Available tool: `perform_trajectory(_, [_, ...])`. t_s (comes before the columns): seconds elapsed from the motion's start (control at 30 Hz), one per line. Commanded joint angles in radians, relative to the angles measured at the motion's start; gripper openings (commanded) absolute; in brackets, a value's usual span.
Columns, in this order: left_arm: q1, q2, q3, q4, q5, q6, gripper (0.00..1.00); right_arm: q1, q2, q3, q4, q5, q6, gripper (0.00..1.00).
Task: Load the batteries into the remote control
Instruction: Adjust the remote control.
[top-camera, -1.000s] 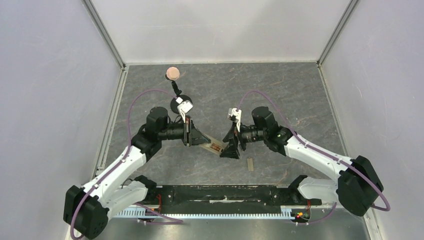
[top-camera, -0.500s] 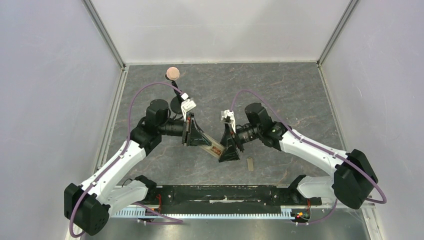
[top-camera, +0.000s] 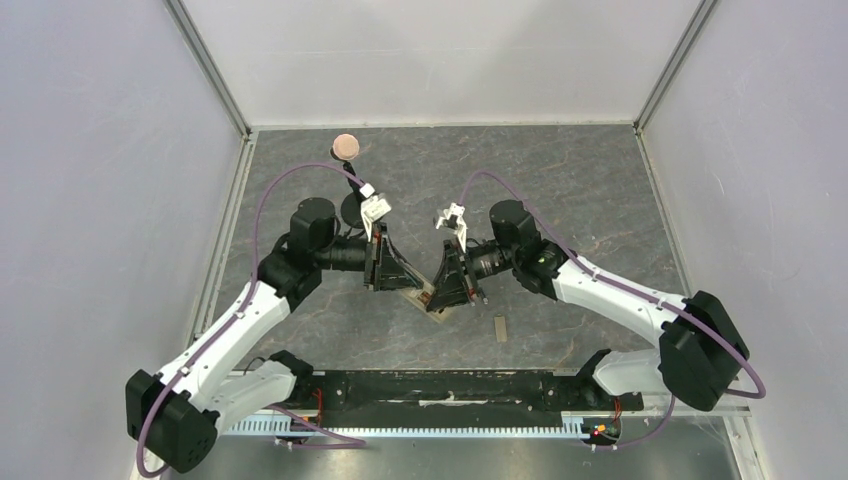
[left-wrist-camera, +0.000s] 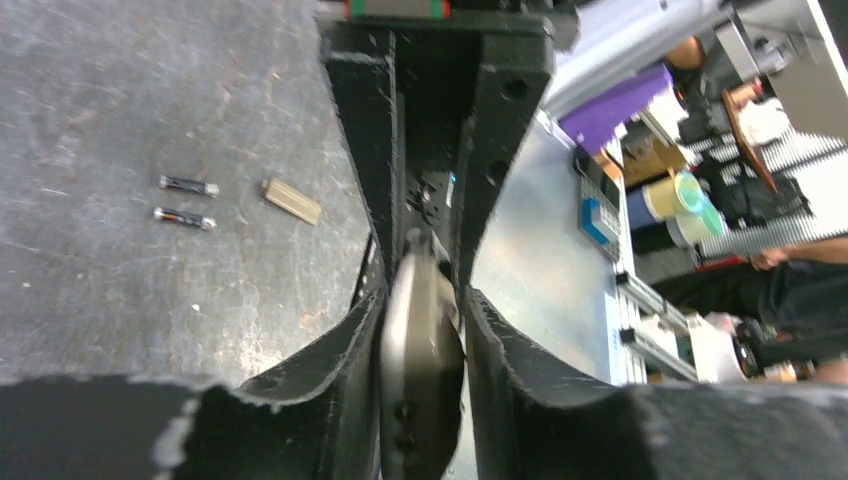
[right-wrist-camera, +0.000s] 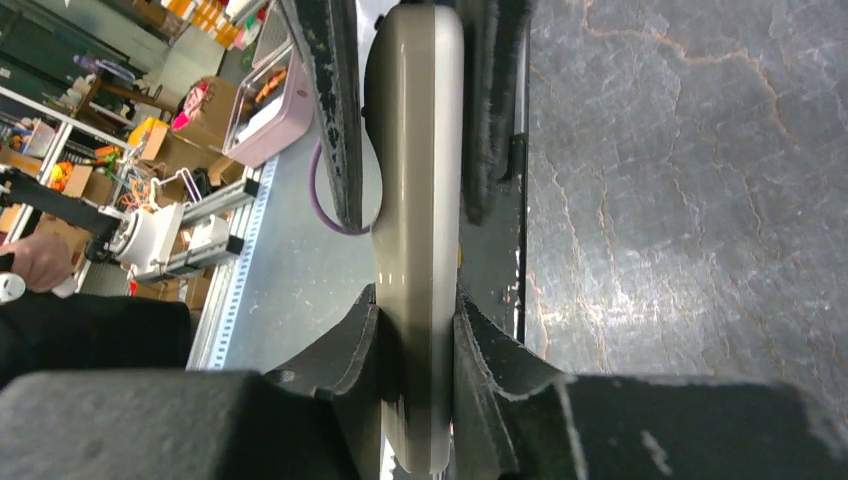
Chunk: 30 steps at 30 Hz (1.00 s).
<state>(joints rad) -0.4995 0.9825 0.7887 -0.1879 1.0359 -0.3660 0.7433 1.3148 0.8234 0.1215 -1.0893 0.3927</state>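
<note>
Left claw (left-wrist-camera: 420, 305): opening around the remote control (left-wrist-camera: 418, 350), one pad beside each opposite side, with the remote seen edge-on between them.

Right claw (right-wrist-camera: 414, 300): clamped on the same remote from the other end, both pads touching its sides.

The two claws meet nose to nose, and the remote bridges them.

Judgement: this looks like a handover or re-grip. One arm could then steady the body with the battery bay reachable while the other goes for the cells.

Top view: the remote sits tilted between the arms, over the middle of the counter (left-wrist-camera: 120, 100). I cannot tell whether its low end touches the surface.

Outward: the batteries (left-wrist-camera: 187, 184) lie side by side and parallel on the counter. They are near the beige cover piece (left-wrist-camera: 292, 201) but apart from it, and the cover piece lies loose on the counter.

Loading has not begun, since both cells are well clear of the remote.
</note>
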Motion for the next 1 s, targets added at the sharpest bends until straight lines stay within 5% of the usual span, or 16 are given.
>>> perform_trajectory(0.0, [-0.003,-0.045,0.002,0.176,-0.153,-0.162,0.46,0.016,-0.022,0.016,0.158,0.048,0.125,0.01])
perform_trajectory(0.27, [-0.002,-0.195,-0.269,0.719,-0.503,-0.651,0.48,0.013,-0.054,-0.06,0.551,0.195,0.48,0.08])
perform_trajectory(0.5, [-0.003,-0.254,-0.29,0.719,-0.553,-0.652,0.48,0.013,-0.042,-0.071,0.609,0.273,0.566,0.08])
perform_trajectory(0.6, [-0.004,-0.257,-0.295,0.722,-0.548,-0.657,0.38,0.013,-0.03,-0.094,0.676,0.289,0.632,0.08])
perform_trajectory(0.73, [-0.003,-0.254,-0.291,0.719,-0.529,-0.638,0.04,0.013,-0.001,-0.115,0.77,0.274,0.727,0.13])
perform_trajectory(0.8, [-0.004,-0.25,-0.278,0.696,-0.517,-0.618,0.02,0.013,0.004,-0.122,0.78,0.276,0.746,0.23])
perform_trajectory(0.9, [-0.004,-0.257,-0.245,0.564,-0.555,-0.533,0.02,0.008,-0.002,-0.127,0.744,0.286,0.716,0.63])
perform_trajectory(0.97, [-0.002,-0.276,-0.206,0.395,-0.661,-0.45,0.02,-0.005,-0.052,-0.132,0.608,0.352,0.612,0.77])
